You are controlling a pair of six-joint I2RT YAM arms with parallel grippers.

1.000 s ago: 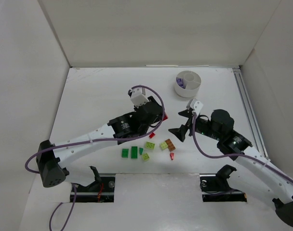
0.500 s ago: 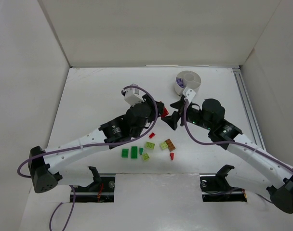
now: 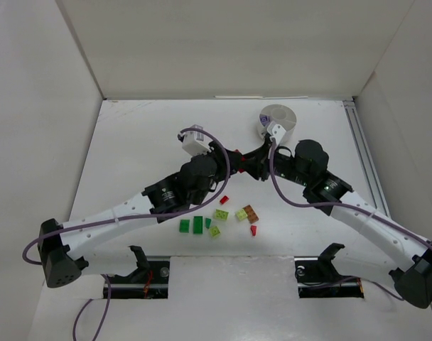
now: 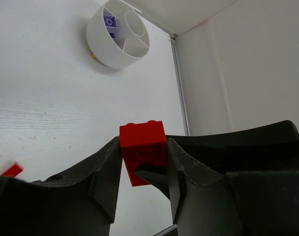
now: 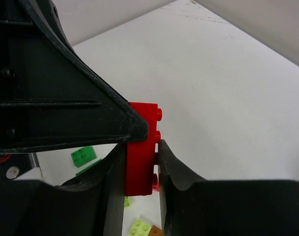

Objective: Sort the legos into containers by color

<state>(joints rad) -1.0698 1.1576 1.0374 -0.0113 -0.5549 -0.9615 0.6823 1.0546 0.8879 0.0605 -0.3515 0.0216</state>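
Note:
A red lego brick point(image 4: 142, 150) hangs above the table between both arms. My left gripper point(image 3: 234, 159) is shut on its sides, and my right gripper point(image 3: 249, 162) is shut on the same brick point(image 5: 139, 157), pinching its studded face and its back. The white round dish point(image 3: 278, 122) with wedge compartments stands behind them; purple legos point(image 4: 109, 20) lie in one wedge. Loose legos lie on the table below: dark green point(image 3: 198, 224), lime point(image 3: 221, 214), orange-brown point(image 3: 251, 212) and small red pieces point(image 3: 224, 200).
White walls enclose the table on the left, back and right. A metal rail point(image 3: 364, 163) runs along the right edge. Purple cables loop over both arms. The arm bases point(image 3: 148, 273) sit at the near edge.
My right gripper has moved left and up to the red brick held by the left gripper and has closed on it. The left arm has risen slightly with the brick.

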